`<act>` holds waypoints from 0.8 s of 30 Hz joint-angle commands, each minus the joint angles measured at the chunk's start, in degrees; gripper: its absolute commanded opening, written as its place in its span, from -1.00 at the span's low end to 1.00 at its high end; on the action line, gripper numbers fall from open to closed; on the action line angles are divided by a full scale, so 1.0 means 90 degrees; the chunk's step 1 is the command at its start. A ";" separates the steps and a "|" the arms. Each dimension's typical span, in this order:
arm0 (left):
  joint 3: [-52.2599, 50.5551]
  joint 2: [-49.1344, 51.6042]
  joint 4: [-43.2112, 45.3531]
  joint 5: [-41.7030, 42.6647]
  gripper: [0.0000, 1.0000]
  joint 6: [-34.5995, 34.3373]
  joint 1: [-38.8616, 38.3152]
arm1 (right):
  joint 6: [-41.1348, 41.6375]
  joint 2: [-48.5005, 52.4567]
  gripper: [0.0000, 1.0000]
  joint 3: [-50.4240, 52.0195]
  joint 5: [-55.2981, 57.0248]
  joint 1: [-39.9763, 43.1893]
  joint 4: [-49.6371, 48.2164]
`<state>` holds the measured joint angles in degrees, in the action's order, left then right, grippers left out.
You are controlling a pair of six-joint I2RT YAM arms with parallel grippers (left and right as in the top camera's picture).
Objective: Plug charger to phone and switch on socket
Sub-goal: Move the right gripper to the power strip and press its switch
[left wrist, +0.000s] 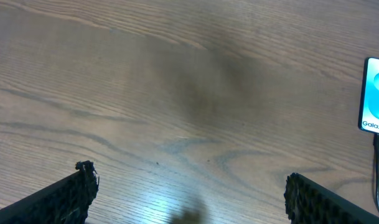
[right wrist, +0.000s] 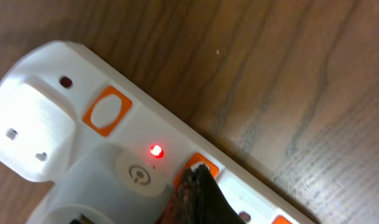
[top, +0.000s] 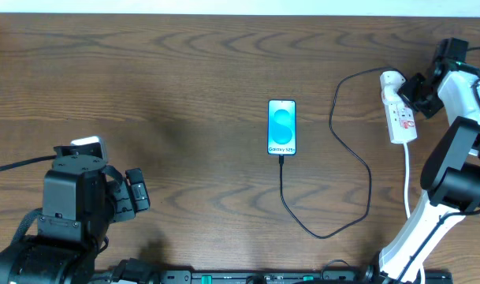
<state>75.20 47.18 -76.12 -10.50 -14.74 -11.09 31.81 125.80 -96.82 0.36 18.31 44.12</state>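
Note:
The phone (top: 282,127) lies mid-table with its blue screen lit; its edge also shows in the left wrist view (left wrist: 377,94). The black charger cable (top: 351,150) runs from the phone's bottom end in a loop to the white plug (top: 392,79) seated in the white socket strip (top: 400,118) at the far right. In the right wrist view my right gripper (right wrist: 198,177) is shut, its fingertips pressing on an orange switch (right wrist: 203,165) of the socket (right wrist: 71,124), beside a glowing red light (right wrist: 156,150). My left gripper (left wrist: 188,186) hangs open over bare wood, far left of the phone.
The socket's white cord (top: 407,170) trails toward the table's front beside the right arm. The left arm's bulk (top: 74,205) fills the front left corner. Another orange switch (right wrist: 107,111) sits by the white plug (right wrist: 28,134).

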 commanded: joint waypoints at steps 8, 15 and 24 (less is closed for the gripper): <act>-0.0007 -0.0010 -0.0019 -0.0078 0.96 0.0061 -0.0012 | -0.0068 0.0245 -0.98 -0.0063 -0.0709 -0.0729 0.0136; -0.0010 -0.0010 -0.0019 -0.0078 0.96 0.0061 -0.0012 | -0.0389 0.0180 -0.98 -0.0066 -0.0937 -0.0777 0.0223; -0.0010 -0.0010 -0.0019 -0.0078 0.96 0.0061 -0.0012 | -0.0529 -0.1343 -0.98 -0.0068 0.0554 -0.0619 0.0964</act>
<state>75.20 47.18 -76.14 -10.50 -14.74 -11.09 29.15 122.96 -97.10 3.57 13.19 51.77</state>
